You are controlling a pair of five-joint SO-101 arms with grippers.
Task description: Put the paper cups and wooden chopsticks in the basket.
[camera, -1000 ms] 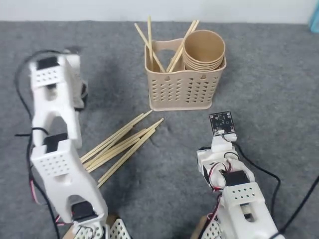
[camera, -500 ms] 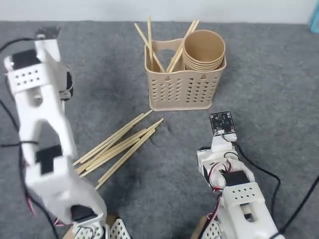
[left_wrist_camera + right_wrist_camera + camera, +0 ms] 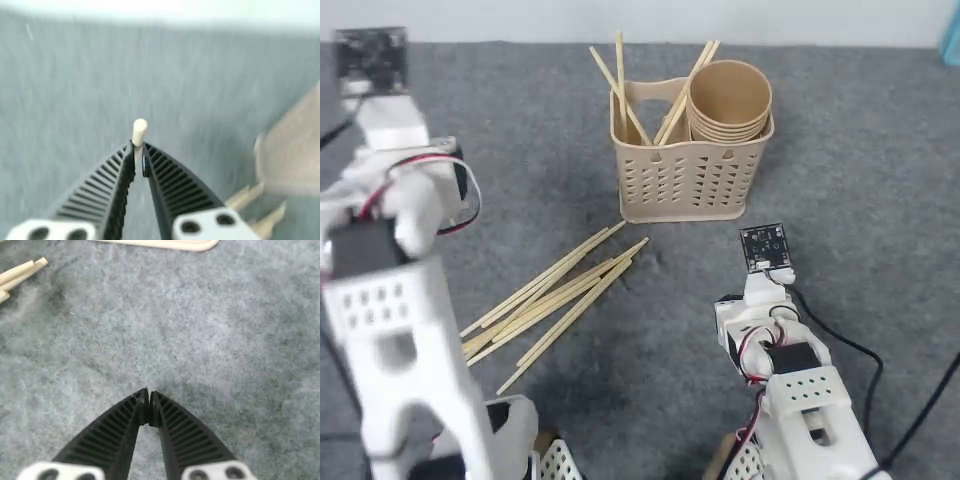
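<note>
Over the last second the left arm (image 3: 390,200) has lifted and swung out toward the table's left edge, with a chopstick (image 3: 139,127) pinched in the left gripper (image 3: 138,148). In the high view it no longer covers the near ends of the loose chopsticks (image 3: 555,290).

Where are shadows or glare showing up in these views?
High view: even light, no glare, faint shadow under the basket. Right wrist view: no dark shadow on the carpet just ahead of the right gripper. Left wrist view: bright pale band beyond the carpet.
</note>
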